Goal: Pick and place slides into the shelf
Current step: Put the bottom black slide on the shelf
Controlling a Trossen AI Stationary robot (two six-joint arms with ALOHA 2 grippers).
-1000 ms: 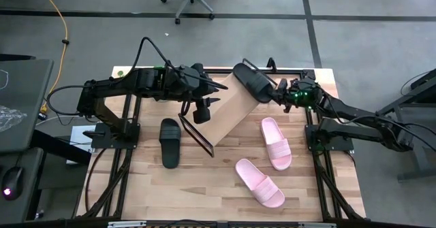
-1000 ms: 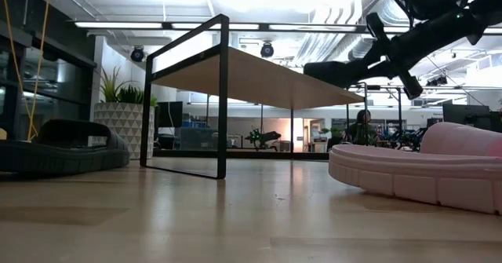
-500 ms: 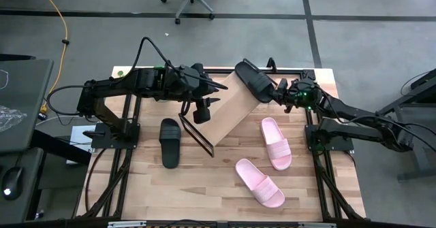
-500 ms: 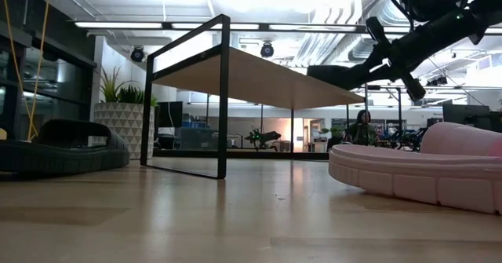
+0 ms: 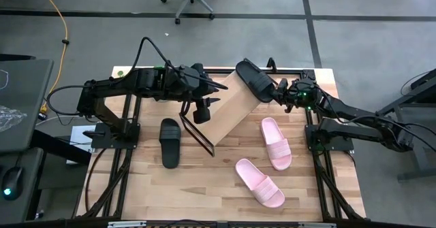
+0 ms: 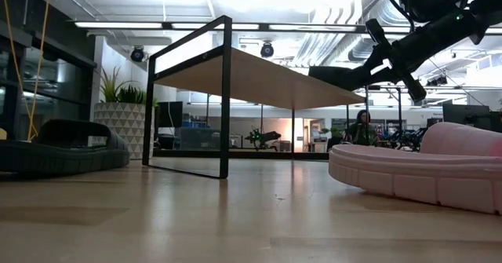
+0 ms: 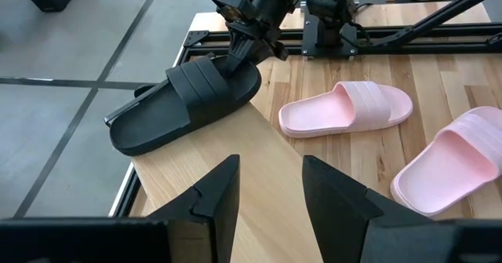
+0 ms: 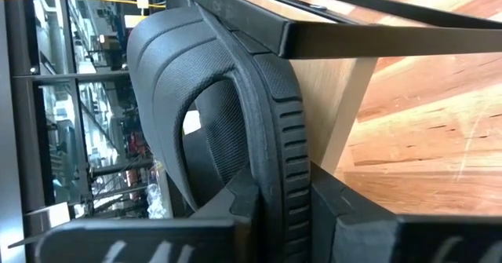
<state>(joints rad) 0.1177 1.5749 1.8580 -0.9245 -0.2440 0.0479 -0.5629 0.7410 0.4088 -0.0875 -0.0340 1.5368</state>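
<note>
A black slide (image 5: 253,80) lies on the high far end of the slanted shelf (image 5: 228,112), with my right gripper (image 5: 278,92) shut on the end nearest it. Its other end juts past the board's corner (image 7: 133,129). My left gripper (image 5: 204,109) hovers open above the middle of the shelf (image 7: 259,200), touching nothing. A second black slide (image 5: 169,141) rests sole-down on the table left of the shelf. Two pink slides (image 5: 276,141) (image 5: 259,182) lie sole-down on the table to the shelf's right. My right gripper pinches the sole of the black slide at the end nearer the strap (image 8: 286,177), one finger on each face of the sole. The fingers reach in from the table's right side, slanting slightly down, along the slide's length. The slide's underside rests on the shelf's high end (image 7: 235,98).
The shelf's thin black frame (image 6: 223,98) stands on the table with its high edge toward the near side of the low view. A pink slide (image 6: 416,169) lies close to that camera. Bare wooden tabletop (image 5: 204,187) stretches along the near edge.
The black slide in my right gripper has shifted slightly toward the table's far edge and settled lower, flatter against the shelf's board. My left gripper has kept still.
</note>
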